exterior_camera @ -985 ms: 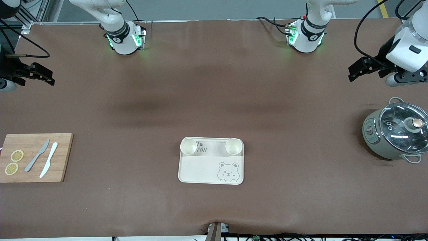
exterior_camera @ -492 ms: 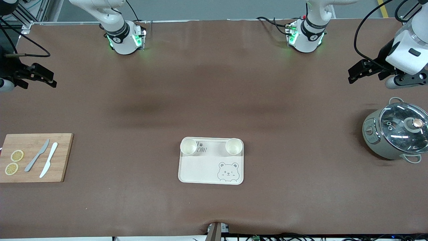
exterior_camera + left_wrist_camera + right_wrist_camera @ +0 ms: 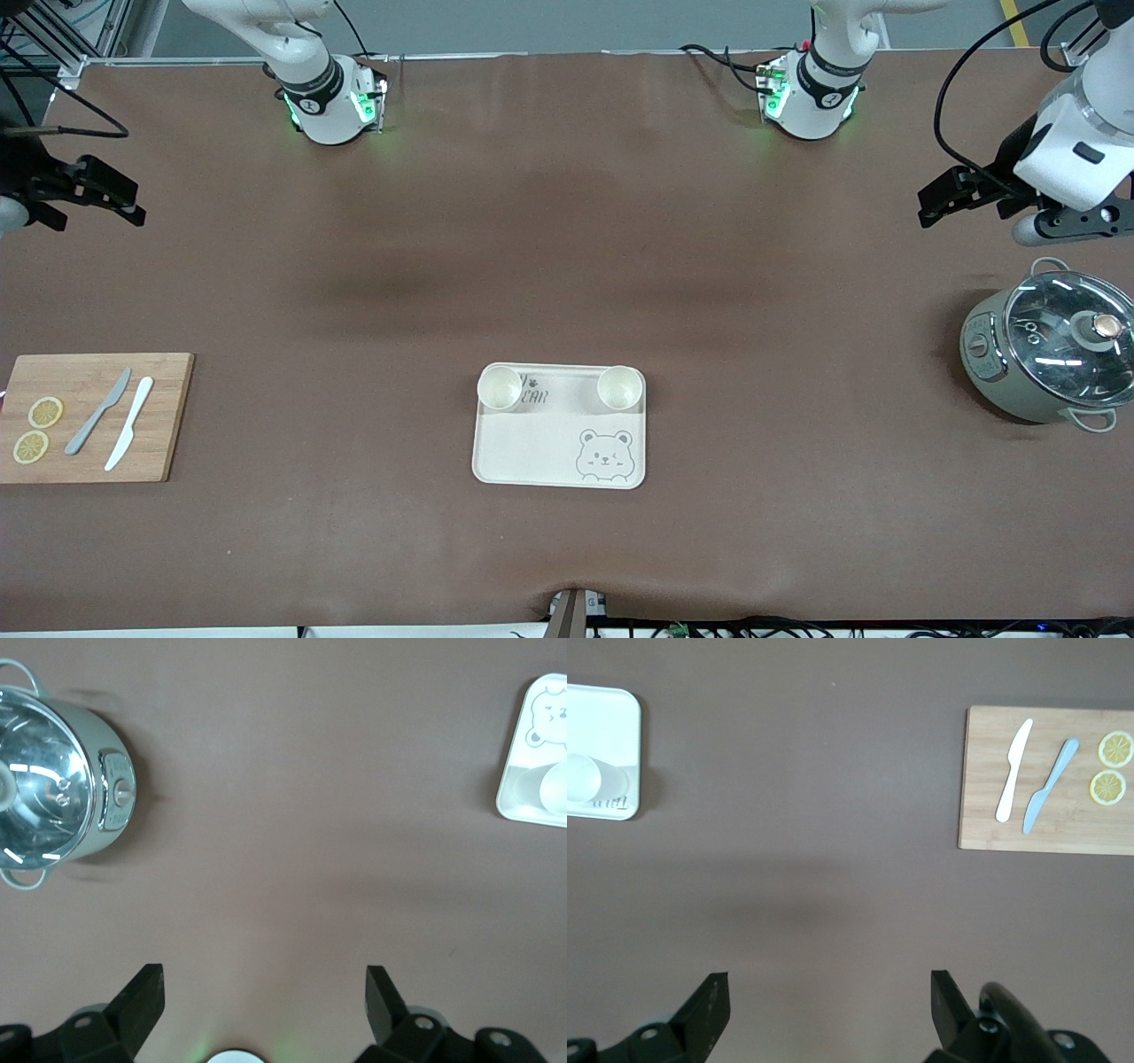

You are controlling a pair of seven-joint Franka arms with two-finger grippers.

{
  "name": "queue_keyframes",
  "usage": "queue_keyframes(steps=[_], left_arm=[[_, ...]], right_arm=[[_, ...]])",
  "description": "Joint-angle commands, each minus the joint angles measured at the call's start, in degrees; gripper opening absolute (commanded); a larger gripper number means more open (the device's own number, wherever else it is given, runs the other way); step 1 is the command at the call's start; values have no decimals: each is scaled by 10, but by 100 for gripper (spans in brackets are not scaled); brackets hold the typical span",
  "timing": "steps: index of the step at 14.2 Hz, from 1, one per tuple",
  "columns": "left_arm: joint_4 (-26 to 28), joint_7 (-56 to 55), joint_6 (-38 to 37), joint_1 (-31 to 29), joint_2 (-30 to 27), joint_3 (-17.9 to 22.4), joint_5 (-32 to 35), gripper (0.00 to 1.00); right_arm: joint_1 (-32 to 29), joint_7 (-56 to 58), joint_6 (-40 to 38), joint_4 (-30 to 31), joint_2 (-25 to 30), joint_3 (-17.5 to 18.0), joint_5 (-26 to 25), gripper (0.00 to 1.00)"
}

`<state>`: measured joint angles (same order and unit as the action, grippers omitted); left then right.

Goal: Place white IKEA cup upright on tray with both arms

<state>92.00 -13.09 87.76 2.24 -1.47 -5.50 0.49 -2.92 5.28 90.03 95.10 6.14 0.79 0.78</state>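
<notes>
both cups (image 3: 499, 387) (image 3: 619, 386) stand upright on the tray (image 3: 540, 452), and with the left gripper (image 3: 941, 192) and right gripper (image 3: 106, 190) spread, empty and well apart, only a stray return could tip one.

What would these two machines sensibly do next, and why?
Probably nothing more than park: both white cups already stand upright on the bear tray. The left tool and right tool hang open and empty over bare table at its two ends.
</notes>
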Motion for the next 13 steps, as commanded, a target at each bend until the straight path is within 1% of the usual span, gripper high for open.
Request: queue_keyframes(steps=[1,3,6,10,13], left_arm=[[-5,14,19,1,3,0,0,100],[0,18,19,3,-1,-2,0,100],[-6,18,19,3,-1,-2,0,100],[-9,9,19,2,-1,-2,0,100],[-21,7,19,3,2,-2,-3,100]], right_arm=[[2,4,-18,-15,5,3,2,100],[5,3,-25,-15,7,4,3,100],[3,2,-32,-15,6,1,4,100],[2,-2,-60,-12,6,1,4,100],[4,-2,-60,-12,6,2,4,100]])
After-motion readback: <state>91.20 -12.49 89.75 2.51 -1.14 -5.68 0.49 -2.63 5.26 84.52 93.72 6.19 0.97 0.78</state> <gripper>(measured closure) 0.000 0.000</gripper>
